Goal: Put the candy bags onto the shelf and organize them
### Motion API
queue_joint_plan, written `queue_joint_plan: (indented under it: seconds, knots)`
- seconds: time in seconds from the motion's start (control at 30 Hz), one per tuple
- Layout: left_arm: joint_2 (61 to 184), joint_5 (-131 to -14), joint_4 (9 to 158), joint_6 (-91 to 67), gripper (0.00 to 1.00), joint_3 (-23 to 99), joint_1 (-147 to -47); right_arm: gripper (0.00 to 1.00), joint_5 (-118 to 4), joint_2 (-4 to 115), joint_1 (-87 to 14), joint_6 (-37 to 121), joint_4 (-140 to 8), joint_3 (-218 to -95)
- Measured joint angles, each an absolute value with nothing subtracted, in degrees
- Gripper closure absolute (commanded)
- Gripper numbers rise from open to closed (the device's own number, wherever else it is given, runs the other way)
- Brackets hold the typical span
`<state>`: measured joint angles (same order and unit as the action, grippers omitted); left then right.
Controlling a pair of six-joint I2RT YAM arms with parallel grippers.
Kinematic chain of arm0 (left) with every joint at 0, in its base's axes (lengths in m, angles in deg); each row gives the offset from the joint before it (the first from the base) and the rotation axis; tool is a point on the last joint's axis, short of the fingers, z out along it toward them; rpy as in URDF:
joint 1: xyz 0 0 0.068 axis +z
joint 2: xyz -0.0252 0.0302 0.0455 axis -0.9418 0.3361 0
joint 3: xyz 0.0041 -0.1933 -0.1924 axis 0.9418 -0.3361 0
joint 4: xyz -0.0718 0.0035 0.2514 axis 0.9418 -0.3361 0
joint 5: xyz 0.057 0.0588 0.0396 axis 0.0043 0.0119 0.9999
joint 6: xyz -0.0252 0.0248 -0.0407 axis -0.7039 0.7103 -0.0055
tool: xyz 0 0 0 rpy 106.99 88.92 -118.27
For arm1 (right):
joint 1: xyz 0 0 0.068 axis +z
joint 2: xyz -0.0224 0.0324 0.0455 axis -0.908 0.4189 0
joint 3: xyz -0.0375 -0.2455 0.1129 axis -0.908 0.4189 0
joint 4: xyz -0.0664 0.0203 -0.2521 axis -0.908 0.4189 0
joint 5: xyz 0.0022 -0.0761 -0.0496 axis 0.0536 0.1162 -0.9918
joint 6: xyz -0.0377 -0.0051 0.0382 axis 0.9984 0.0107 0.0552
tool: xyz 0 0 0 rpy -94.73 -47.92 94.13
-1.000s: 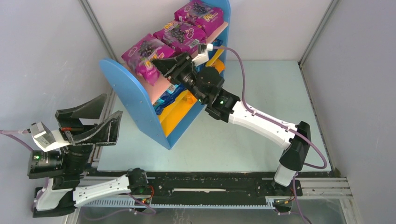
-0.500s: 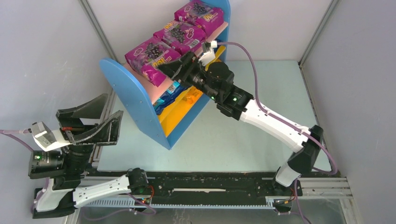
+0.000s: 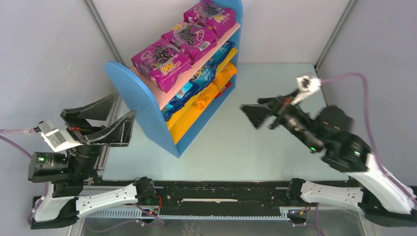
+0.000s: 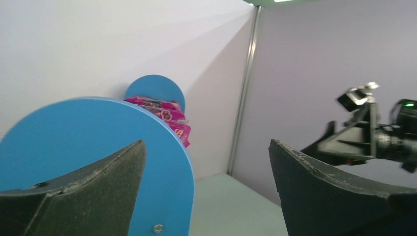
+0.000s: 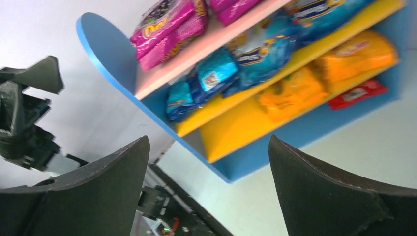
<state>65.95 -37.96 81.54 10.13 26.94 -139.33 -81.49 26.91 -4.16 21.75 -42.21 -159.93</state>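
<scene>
Shelf (image 3: pixel 142 105) stands at the counter's far left corner, looks fully stocked: purple bags (image 3: pixel 162 59) on top, blue bags (image 5: pixel 260 51) middle, orange bags (image 5: pixel 356 54) bottom. Your right gripper (image 3: pixel 256 109) just backed off the shelf toward the right edge, jaws apart, empty. Left gripper (image 3: pixel 125 109) hangs off the near left corner, jaws spread, empty.

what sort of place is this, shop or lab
Probably a robot lab cell: plain grey walls box in the table, left arm and right arm bolted at its edge, small prop shelf of candy bags.
</scene>
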Motion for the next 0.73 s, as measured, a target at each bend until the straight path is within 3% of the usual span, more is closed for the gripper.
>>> queue_joint_plan:
  seconds: [0.3, 0.73]
  knots:
    - [69.3, -31.7, 71.4, 16.2, 0.0, 43.0, -139.3, 0.0, -88.4, 6.6, -4.3, 31.3, -30.3, -159.9]
    - [69.1, -25.6, 70.6, 16.8, 0.0, 51.6, -139.3, 0.0, -90.2, 2.0, -4.3, 41.5, -32.8, -162.6]
